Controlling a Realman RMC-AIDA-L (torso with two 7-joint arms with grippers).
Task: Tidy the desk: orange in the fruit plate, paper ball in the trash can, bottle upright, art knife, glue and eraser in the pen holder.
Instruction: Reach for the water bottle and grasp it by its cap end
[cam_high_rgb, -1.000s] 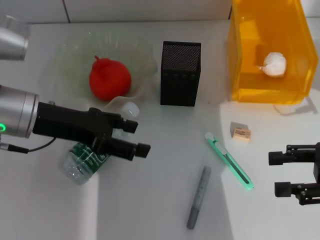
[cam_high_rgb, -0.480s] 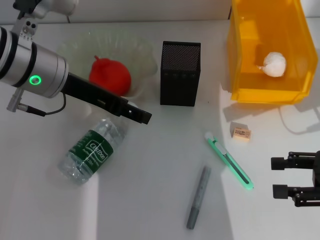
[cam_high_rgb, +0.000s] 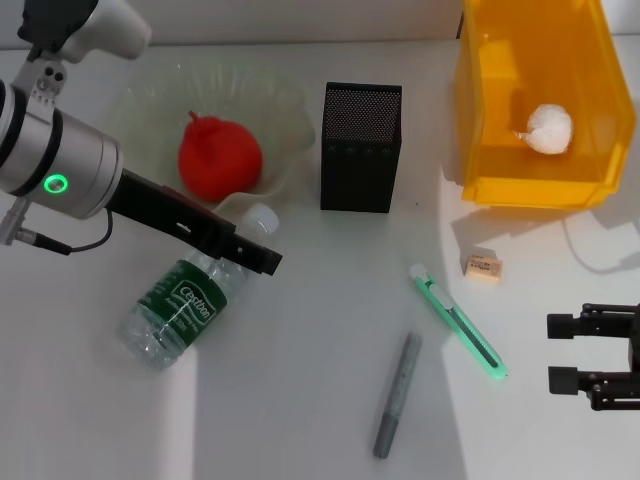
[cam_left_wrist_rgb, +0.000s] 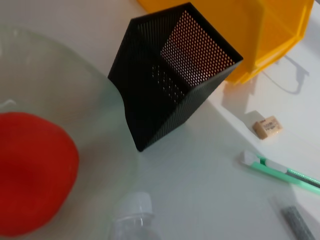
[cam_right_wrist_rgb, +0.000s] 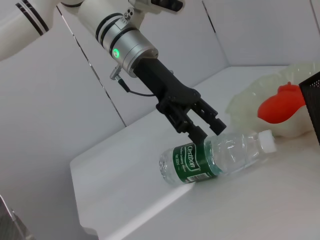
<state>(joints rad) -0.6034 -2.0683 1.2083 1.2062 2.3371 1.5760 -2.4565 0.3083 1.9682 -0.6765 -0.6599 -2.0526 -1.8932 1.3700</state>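
just above the lying clear plastic bottle (cam_high_rgb: 185, 301), near its white cap, the left gripper (cam_high_rgb: 262, 256) is held spread, empty.

The worktop (cam_high_rgb: 300, 400) is smooth, matt white. The fruit plate (cam_high_rgb: 275, 110) looks like translucent, glossy glass with a ruffled rim; the orange (cam_high_rgb: 220, 158) in it has a dull, slightly rough skin. The pen holder (cam_high_rgb: 361, 147) is matt black metal mesh. The trash can (cam_high_rgb: 480, 120) is glossy yellow plastic. The bottle (cam_high_rgb: 180, 310) is clear, shiny plastic with a printed green label. The left tool (cam_high_rgb: 262, 258) is matt black.
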